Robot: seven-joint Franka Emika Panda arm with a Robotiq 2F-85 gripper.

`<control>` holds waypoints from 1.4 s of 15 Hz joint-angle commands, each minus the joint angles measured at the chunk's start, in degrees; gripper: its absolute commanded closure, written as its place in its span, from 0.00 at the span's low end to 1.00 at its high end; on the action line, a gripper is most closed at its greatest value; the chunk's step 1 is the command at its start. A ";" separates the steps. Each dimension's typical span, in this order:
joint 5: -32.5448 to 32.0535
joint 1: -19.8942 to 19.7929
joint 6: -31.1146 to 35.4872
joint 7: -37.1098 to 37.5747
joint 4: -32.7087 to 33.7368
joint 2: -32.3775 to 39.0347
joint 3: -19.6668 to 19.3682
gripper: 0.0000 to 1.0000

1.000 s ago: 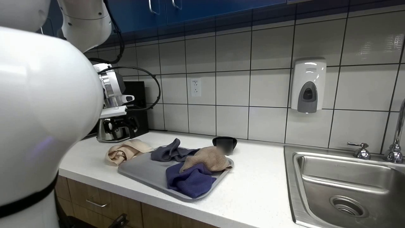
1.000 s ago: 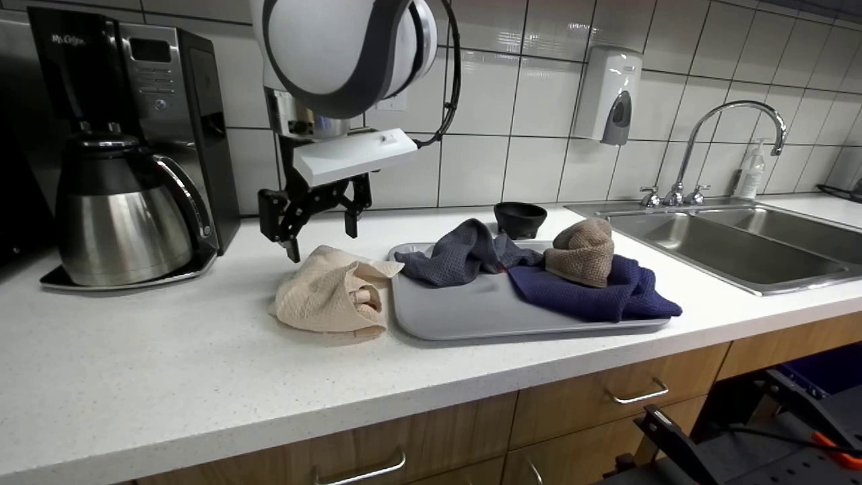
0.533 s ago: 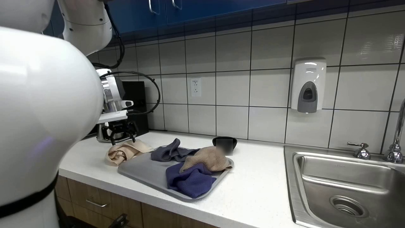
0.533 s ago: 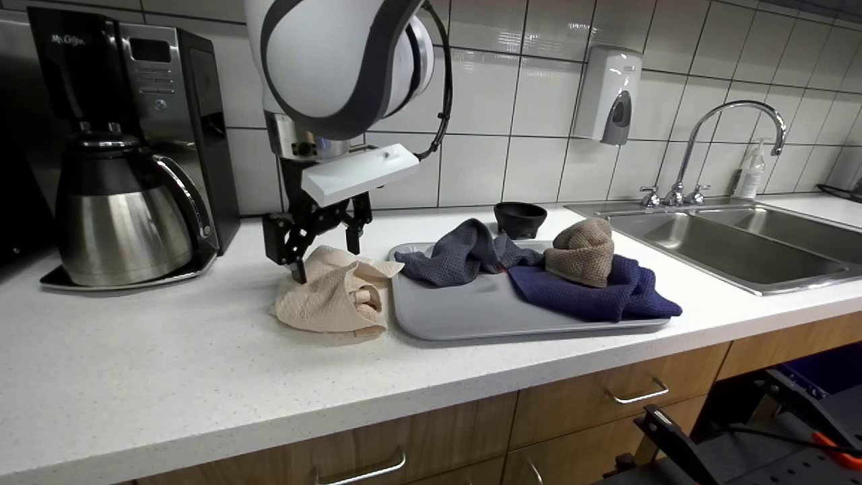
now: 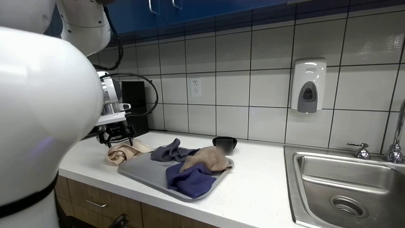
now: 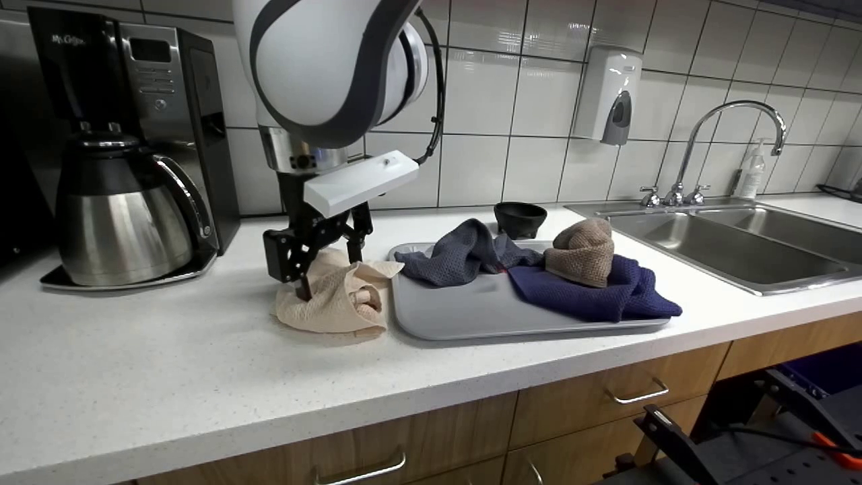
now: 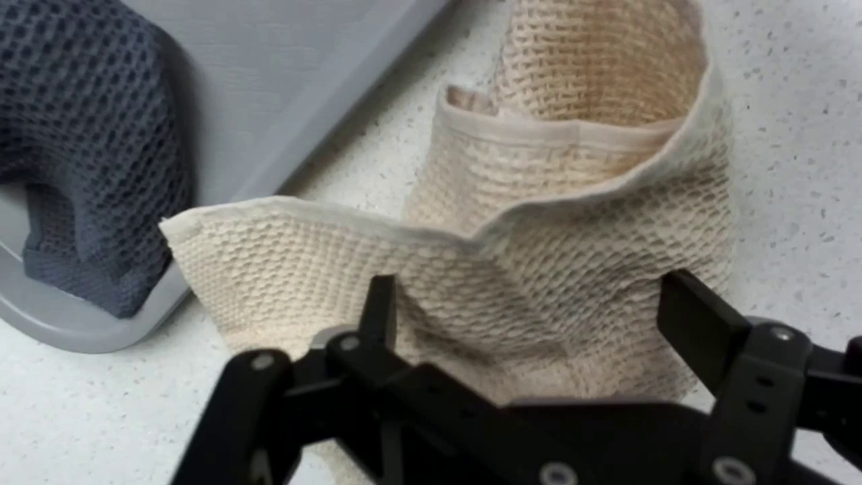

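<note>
the gripper (image 7: 529,281) stands wide with nothing in its grasp, straddling the crumpled beige waffle-weave cloth (image 6: 333,300), which lies directly below and between its spread jaws on the white countertop (image 6: 168,357), one corner reaching the gray tray's (image 6: 465,313) rim.

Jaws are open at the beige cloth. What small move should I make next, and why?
I'd probably close the gripper gently. In an exterior view its fingers sit at about the height of the beige cloth, and the wrist view shows folds of it between them. Whether they press on it, I can't tell.
</note>
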 commanded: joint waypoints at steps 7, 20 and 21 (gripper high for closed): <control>2.00 -0.43 -5.16 -4.46 0.97 0.71 1.35 0.00; -0.44 0.63 -5.41 -2.48 2.83 3.12 -0.84 0.50; -0.45 0.66 -5.40 -2.47 2.91 3.17 -0.84 0.58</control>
